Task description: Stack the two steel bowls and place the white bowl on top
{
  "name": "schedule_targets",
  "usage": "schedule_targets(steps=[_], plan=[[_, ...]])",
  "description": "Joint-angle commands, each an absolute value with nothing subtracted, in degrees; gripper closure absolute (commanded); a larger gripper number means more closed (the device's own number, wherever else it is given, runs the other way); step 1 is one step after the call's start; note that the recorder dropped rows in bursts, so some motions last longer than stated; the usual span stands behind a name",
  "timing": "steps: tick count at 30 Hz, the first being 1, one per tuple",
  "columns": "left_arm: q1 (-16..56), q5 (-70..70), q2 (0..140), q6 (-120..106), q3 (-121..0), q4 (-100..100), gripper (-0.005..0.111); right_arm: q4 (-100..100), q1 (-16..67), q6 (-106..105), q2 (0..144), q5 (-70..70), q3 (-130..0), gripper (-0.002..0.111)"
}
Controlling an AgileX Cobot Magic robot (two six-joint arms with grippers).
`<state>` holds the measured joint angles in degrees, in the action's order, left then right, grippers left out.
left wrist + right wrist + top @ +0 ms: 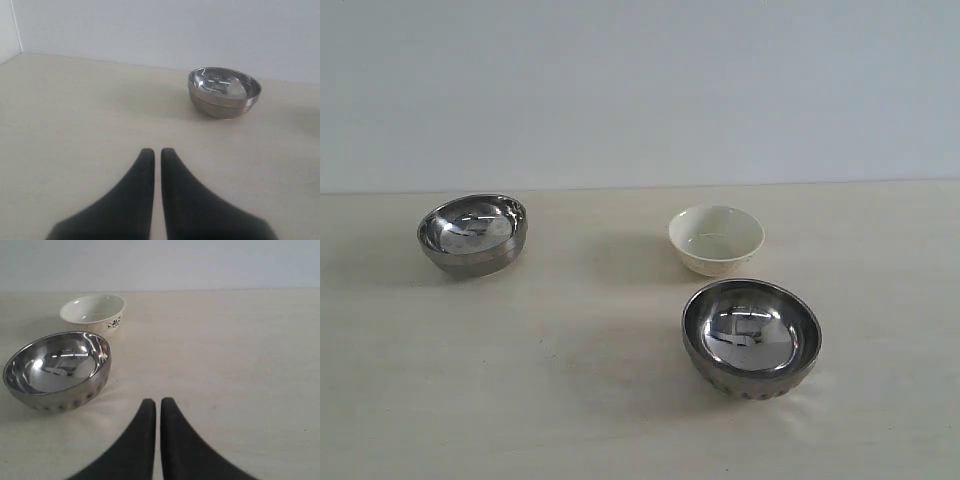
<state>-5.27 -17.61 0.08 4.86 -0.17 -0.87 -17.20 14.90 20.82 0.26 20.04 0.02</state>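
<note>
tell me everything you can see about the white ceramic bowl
The small round cream-white ceramic bowl looks glossy, with a plain, empty inside and a small dark flower motif on its outer wall in the right wrist view. It stands upright on the pale table, rim up, close behind the ribbed shiny steel bowl in the exterior view; whether the two touch is unclear. Nothing rests on it.
</note>
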Motion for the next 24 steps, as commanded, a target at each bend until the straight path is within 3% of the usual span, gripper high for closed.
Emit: schedule_targets(steps=[1,12,24], plan=[[-5.5,-17.6,0.0,5.0,0.0,-0.8,0.102,-17.4,14.5,20.6,0.0,19.6,0.0,0.108],[-5.5,-17.6,0.0,5.0,0.0,-0.8,0.102,-17.5,14.5,20.4,0.0,18.5,0.0,0.108],[-5.5,-17.6,0.0,5.0,0.0,-0.8,0.102,-16.9,14.5,23.7,0.0,0.0,0.0,0.108]])
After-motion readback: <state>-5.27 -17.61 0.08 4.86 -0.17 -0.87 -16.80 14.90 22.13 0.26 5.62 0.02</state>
